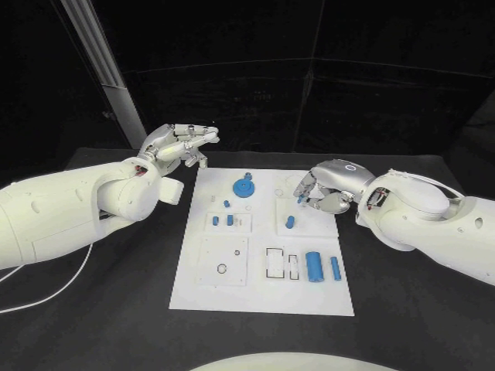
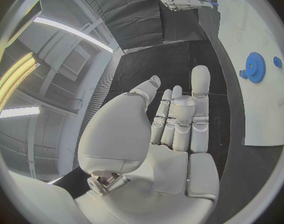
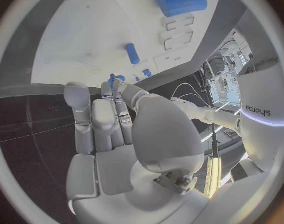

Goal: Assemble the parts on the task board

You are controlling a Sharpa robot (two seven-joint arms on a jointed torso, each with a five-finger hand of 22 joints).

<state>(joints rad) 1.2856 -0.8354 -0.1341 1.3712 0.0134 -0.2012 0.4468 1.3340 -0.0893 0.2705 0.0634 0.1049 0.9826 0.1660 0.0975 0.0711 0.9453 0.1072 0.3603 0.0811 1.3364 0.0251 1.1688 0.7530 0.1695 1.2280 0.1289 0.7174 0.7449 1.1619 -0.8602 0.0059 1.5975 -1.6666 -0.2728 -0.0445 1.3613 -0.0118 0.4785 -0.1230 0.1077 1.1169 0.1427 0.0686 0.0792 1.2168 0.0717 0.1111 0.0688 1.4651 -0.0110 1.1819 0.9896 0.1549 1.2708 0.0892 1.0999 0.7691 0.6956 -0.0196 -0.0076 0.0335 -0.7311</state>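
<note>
Pinching a small blue part (image 1: pixel 301 199) at its fingertips, the right hand (image 1: pixel 327 190) hangs over the upper right of the task board (image 1: pixel 261 297); the right wrist view shows the fingers curled in around that piece (image 3: pixel 112 77), though its shape is too hidden to tell. Left hand (image 1: pixel 179 144) sits off the board's upper left corner, above the table (image 1: pixel 69 325), fingers loosely curled, nothing in it.

Likely step: seating the pinched piece into a socket on the right side of the board. To do it well: keep the pinch firm, line the piece up over its hole before lowering, come down straight, don't nudge the short blue peg (image 1: pixel 291 222) lying just below the hand.

Outward: blue gear (image 1: pixel 244 187) flat at upper middle. Two small blue pieces (image 1: pixel 223 220) in the middle left. Fat blue cylinder (image 1: pixel 313 266) and thin blue rod (image 1: pixel 336 267) lie side by side lower right, long axes running toward and away from the robot.
</note>
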